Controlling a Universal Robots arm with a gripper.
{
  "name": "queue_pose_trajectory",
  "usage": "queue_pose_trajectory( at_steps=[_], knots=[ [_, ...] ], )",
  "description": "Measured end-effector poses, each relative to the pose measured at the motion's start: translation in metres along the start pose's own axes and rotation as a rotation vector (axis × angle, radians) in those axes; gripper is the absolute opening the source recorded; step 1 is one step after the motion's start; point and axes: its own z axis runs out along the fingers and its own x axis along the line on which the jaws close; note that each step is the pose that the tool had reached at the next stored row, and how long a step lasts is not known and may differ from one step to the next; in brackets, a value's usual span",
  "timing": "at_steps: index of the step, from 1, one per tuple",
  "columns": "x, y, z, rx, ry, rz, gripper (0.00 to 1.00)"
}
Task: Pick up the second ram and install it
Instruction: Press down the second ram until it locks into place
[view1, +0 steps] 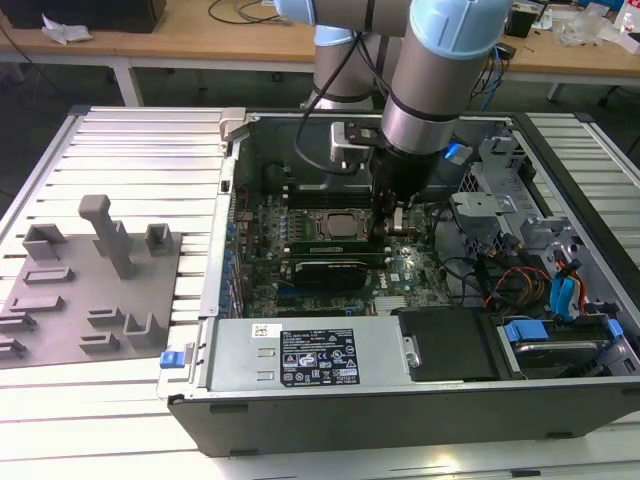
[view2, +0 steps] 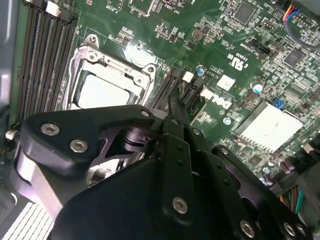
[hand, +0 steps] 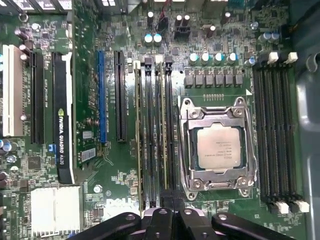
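In the exterior view, you had the arm reaching down into the open computer case (view1: 400, 410), which lay on the ribbed tabletop (view1: 130, 150). The gripper (view1: 396, 222) hung low over the motherboard, just beside the CPU socket (view1: 335, 225) on the exterior view's right. The grey holder tray (view1: 60, 330) sat close beside the case, on the exterior view's left.

In the second wrist view, your gripper (view2: 174, 100) tapered to a point over the black memory slots (view2: 192, 87) with white end clips, next to the CPU socket (view2: 107, 90). The two jaws stood close together. You could not tell here whether they pinched anything, because the linkage hid what lay under them.

In the first wrist view, the second ram (hand: 165, 130) showed as a thin green-gold edge standing on its long side among the slots beside the CPU socket (hand: 218, 147). Its long axis ran parallel to the slots and to the near side of the socket. One end was up by the row of small capacitors (hand: 212, 57), and the other passed under the gripper (hand: 167, 215), directly in line with the jaws. A similar thin edge (hand: 137, 135) ran parallel to it a few slots away, on the side of the black expansion card (hand: 62, 120). A further bank of slots (hand: 272, 130) lay across the socket.
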Motion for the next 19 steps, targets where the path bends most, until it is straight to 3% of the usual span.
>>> queue_pose_trajectory(
  at_steps=[6,7,9,14,16,19],
  knots=[
    [0.0006,-0.0006,0.0076,-0.0002,0.0005,0.000,0.11],
    [0.0000,-0.0001,0.0031,0.0024,-0.0030,0.000,0.11],
    [0.0003,0.0030,0.0002,0.0058,-0.0002,0.000,0.11],
    [0.0013,0.0250,0.0017,0.0139,-0.0008,-0.001,0.11],
    [0.0019,0.0398,0.0026,0.0167,-0.0008,-0.001,0.11],
    [0.0026,0.0540,0.0035,0.0195,-0.0008,-0.001,0.11]
  ],
)
